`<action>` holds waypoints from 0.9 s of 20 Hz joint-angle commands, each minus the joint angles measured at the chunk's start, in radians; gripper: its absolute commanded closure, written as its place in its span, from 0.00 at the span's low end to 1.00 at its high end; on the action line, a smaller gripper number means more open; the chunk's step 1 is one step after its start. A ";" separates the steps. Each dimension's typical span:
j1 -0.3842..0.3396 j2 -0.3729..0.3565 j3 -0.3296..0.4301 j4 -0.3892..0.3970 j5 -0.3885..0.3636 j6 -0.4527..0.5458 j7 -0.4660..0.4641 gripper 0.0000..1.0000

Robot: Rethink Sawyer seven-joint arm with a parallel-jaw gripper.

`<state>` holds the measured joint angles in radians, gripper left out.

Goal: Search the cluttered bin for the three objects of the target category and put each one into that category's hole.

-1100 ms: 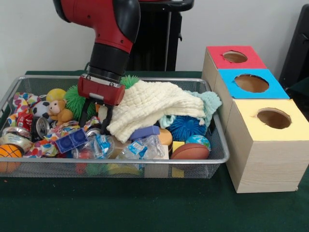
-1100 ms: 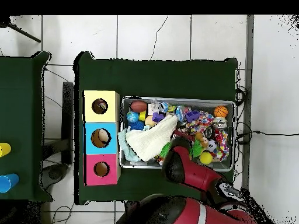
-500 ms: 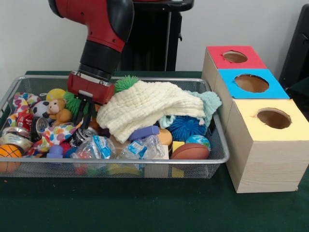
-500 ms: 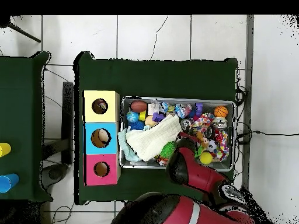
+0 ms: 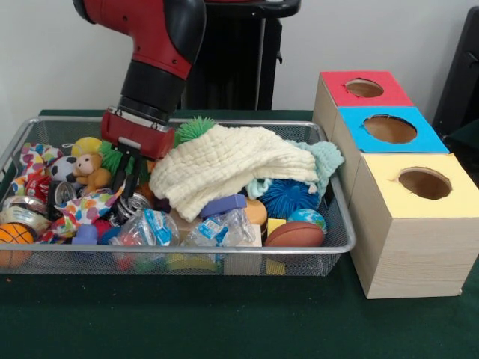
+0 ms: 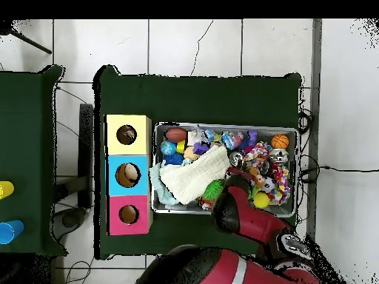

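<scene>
Clutter is heaped in the wire bin (image 5: 329, 247): a small basketball (image 5: 15, 234) at the left end, a soccer ball (image 5: 63, 167) and a plush bear (image 5: 93, 172) behind it. The gripper (image 5: 129, 179) is lowered into the pile beside the bear, over a metal can (image 5: 137, 203); its fingers are drawn together. A cream cloth (image 5: 232, 164) is draped mid-bin. Three boxes are lined up at the right, the yellow box (image 5: 415, 224) nearest, the blue box (image 5: 389, 131) behind it, the red box (image 5: 363, 88) farthest.
</scene>
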<state>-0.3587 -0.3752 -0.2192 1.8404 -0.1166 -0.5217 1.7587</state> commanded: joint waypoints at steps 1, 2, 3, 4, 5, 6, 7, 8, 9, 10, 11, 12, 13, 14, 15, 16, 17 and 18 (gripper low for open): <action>0.108 -0.149 -0.035 0.005 0.069 0.210 0.092 1.00; 0.134 -0.183 -0.056 0.014 0.077 0.242 0.085 1.00; 0.163 -0.215 -0.080 0.016 0.083 0.288 0.079 1.00; 0.184 -0.228 -0.101 0.014 0.091 0.311 0.075 1.00; 0.207 -0.243 -0.121 0.010 0.095 0.343 0.075 1.00; 0.229 -0.258 -0.142 0.006 0.100 0.376 0.074 1.00; 0.249 -0.272 -0.160 0.001 0.100 0.409 0.075 1.00; 0.252 -0.281 -0.160 0.000 0.091 0.427 0.084 1.00; 0.270 -0.290 -0.178 -0.006 0.094 0.449 0.088 1.00; 0.273 -0.294 -0.181 -0.009 0.087 0.460 0.095 1.00; 0.277 -0.300 -0.181 -0.018 0.081 0.473 0.098 1.00; 0.280 -0.301 -0.184 -0.022 0.076 0.474 0.103 1.00; 0.289 -0.303 -0.187 -0.026 0.075 0.485 0.109 1.00; 0.294 -0.305 -0.189 -0.026 0.072 0.488 0.116 1.00; 0.321 -0.310 -0.210 -0.020 0.081 0.496 0.126 1.00; 0.337 -0.319 -0.221 -0.014 0.084 0.513 0.133 1.00; 0.371 -0.338 -0.239 0.001 0.095 0.554 0.145 1.00; 0.387 -0.352 -0.245 0.009 0.101 0.577 0.153 1.00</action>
<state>-0.0317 -0.6667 -0.4244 1.8419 -0.0727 -0.1089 1.7587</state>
